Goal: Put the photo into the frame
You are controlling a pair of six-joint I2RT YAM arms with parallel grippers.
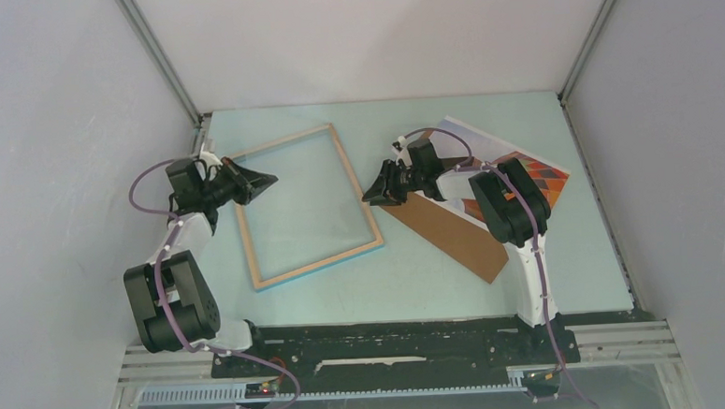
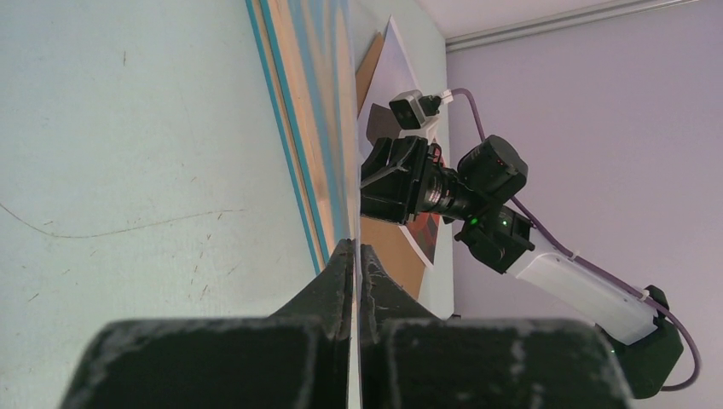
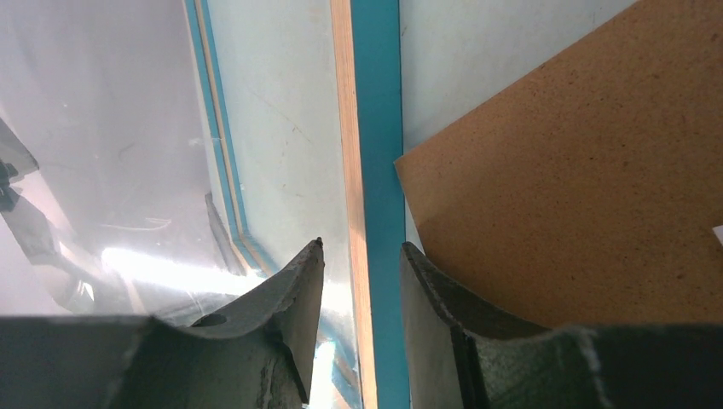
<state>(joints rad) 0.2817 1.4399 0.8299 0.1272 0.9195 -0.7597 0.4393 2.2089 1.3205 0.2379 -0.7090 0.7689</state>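
Pale mint table [image 1: 410,286] lies beneath the jaws, boxed in by plain white walls [image 1: 369,35] ahead of them and to both sides, grey metal struts [image 1: 158,56] at the far corners; aluminium rails [image 1: 628,339] line the edge behind. Light soft, even.

Top camera looks down from 6 o'clock over the whole tabletop [image 1: 419,276]. Wrist cameras sit low and close, facing 3 and 9 o'clock, both catching the frame [image 3: 377,128].
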